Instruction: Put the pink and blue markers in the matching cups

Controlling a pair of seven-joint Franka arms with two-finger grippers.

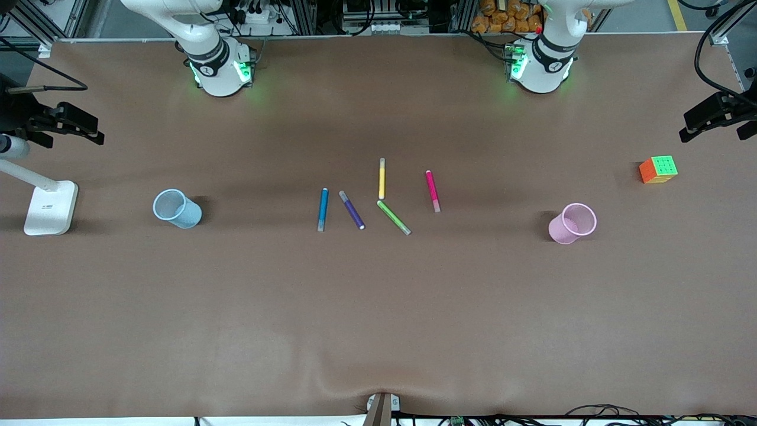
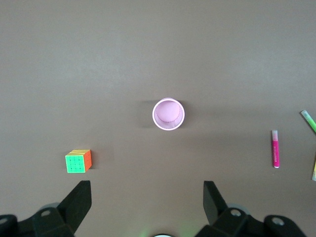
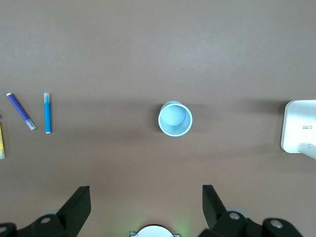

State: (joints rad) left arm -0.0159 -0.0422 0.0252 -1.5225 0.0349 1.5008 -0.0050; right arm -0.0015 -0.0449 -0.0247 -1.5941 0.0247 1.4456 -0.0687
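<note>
- Both arms wait high above the table. The left gripper hangs over the pink cup, fingers spread wide and holding nothing. The right gripper hangs over the blue cup, equally wide open and empty.
- The pink marker lies flat near the middle of the table, at the edge of the marker group that faces the left arm's end. The blue marker lies flat at the edge facing the right arm's end.
- Each cup stands upright and empty, well apart from the markers: the pink one toward the left arm's end, the blue one toward the right arm's end.
- Count: five markers (blue, purple, yellow, green, pink), two cups, one colour cube, one white lamp base.
- Risk, as I judge it: the purple marker lies just beside the blue one, so a wide-open approach could nudge or pick the wrong one.
- Risk: the markers are slim and lie flat, so fingers closing off-centre could roll one away or pinch it crooked.
- Risk: the cups are light and shorter than a marker, so a tilted drop could tip the cup or let the marker fall out.
- Risk: both arms reaching to the middle together could crowd each other.
</note>
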